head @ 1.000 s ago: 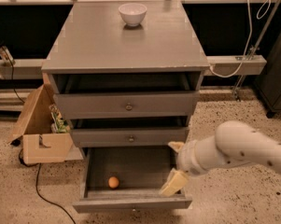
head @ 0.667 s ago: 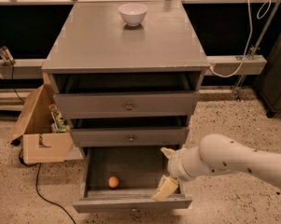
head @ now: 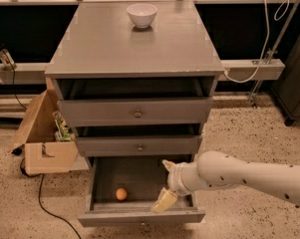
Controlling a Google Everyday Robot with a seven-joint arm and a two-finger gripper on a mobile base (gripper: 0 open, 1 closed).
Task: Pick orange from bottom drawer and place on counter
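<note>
The orange (head: 121, 194) lies on the dark floor of the open bottom drawer (head: 139, 217), near its front left. My gripper (head: 166, 182) hangs over the right part of that drawer, to the right of the orange and apart from it. Its two pale fingers (head: 164, 200) are spread, with nothing between them. The white arm reaches in from the right. The grey counter (head: 134, 46) tops the cabinet.
A white bowl (head: 142, 14) stands at the back of the counter. The two upper drawers (head: 137, 114) are partly pulled out. An open cardboard box (head: 42, 133) sits on the floor left of the cabinet, with a black cable (head: 45, 203) beside it.
My gripper and arm have moved left and lower over the bottom drawer, closer to the orange. The orange has not moved.
</note>
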